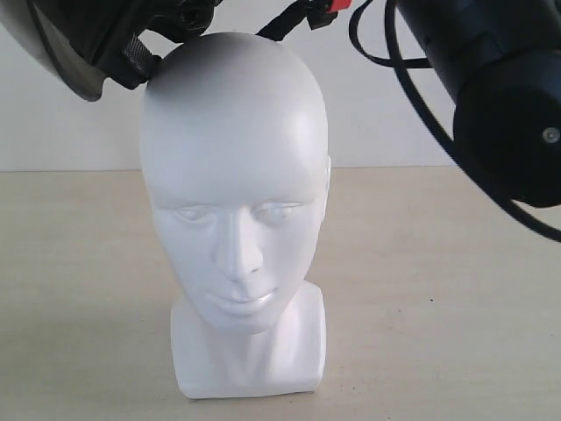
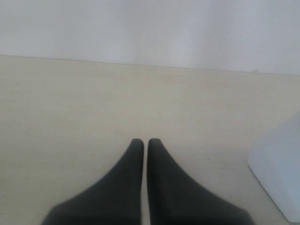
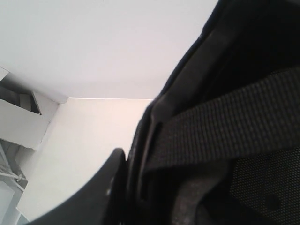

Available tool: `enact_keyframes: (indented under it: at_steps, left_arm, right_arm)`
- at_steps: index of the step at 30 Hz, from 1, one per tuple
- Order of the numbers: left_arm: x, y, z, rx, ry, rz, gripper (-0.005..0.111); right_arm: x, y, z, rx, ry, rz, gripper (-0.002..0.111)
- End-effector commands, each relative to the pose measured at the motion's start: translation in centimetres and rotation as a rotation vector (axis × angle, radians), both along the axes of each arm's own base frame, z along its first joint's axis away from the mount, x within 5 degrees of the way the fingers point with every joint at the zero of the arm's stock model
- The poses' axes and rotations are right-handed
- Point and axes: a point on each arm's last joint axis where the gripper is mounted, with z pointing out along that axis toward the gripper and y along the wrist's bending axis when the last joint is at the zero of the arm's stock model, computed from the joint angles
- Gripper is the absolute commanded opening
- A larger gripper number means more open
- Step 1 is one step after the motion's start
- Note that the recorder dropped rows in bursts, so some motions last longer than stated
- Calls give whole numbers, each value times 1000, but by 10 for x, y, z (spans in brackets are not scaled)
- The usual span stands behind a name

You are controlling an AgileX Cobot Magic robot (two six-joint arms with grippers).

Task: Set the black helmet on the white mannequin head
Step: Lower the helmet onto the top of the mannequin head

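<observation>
The white mannequin head (image 1: 232, 175) stands upright on the table, facing the exterior camera; its base (image 2: 279, 168) also shows in the left wrist view. The black helmet (image 1: 131, 48) hangs just above the crown at the top edge, its smoky visor (image 1: 53, 44) to the left and the red buckle (image 1: 326, 13) to the right; most of it is out of frame. My right gripper (image 3: 136, 159) is shut on the helmet's rim (image 3: 154, 122), one finger outside, the other hidden inside by the lining and strap (image 3: 220, 126). My left gripper (image 2: 145, 141) is shut and holds nothing, low over the table beside the base.
The right arm's black body (image 1: 500, 88) and its cables (image 1: 412, 96) fill the upper right, close to the head. A pale wooden table (image 1: 438, 289) runs back to a white wall. White shelving (image 3: 18, 117) shows in the right wrist view.
</observation>
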Motion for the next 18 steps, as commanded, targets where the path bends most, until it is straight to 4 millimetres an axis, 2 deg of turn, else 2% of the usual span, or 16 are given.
enact_keyframes:
  at_steps: [1, 7, 13, 18]
  left_arm:
    - [0, 0, -1, -8, -1, 1, 4]
    - [0, 0, -1, -8, -1, 1, 4]
    - [0, 0, -1, -8, -1, 1, 4]
    - [0, 0, -1, -8, -1, 1, 4]
  right_arm:
    - [-7, -9, 3, 34, -41, -16, 0]
    - [-14, -18, -16, 28, -12, -39, 0]
    - [-24, -29, -10, 24, -23, -65, 0]
    - [-28, -36, -27, -30, 24, -95, 0]
